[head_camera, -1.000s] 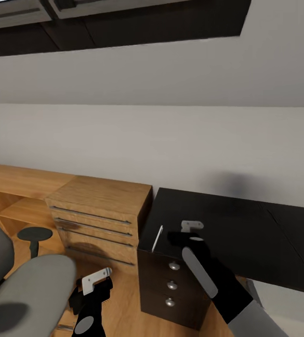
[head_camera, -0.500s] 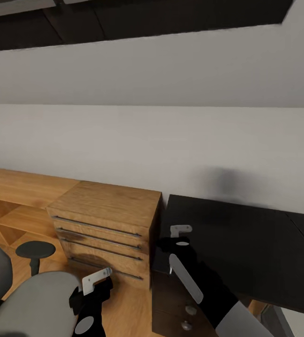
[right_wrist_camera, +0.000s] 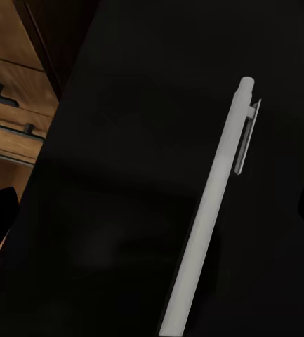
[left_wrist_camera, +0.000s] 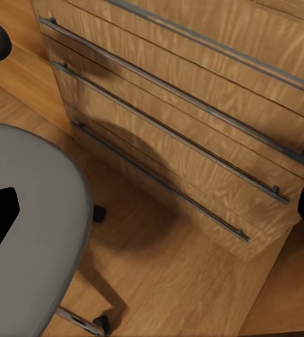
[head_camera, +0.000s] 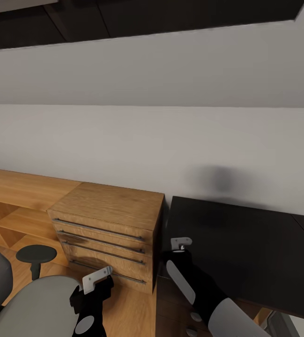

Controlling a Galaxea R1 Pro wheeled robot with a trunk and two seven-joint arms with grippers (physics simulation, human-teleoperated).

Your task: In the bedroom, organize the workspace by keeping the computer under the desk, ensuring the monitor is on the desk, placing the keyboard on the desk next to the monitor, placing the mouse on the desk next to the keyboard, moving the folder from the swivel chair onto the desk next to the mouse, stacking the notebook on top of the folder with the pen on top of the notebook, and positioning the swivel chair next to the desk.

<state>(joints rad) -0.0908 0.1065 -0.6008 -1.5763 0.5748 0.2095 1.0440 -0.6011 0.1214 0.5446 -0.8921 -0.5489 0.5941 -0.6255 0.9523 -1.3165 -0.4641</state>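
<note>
Pen [right_wrist_camera: 211,210] lies flat on the black table [head_camera: 245,238] near its edge, beneath the right gripper [head_camera: 179,245], whose fingers spread wide, holding nothing. Left gripper [head_camera: 97,279] hangs empty, open, beside the swivel chair [head_camera: 34,304].

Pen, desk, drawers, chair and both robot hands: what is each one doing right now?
pen: lying flat on the desk, not held.
desk: black top, pen lying near its left end.
wooden drawer chest: all drawers closed.
swivel chair: seat bare, standing left of the chest, apart from the desk.
right gripper: open, above the pen.
left gripper: open, holding nothing, beside the chair seat.
</note>
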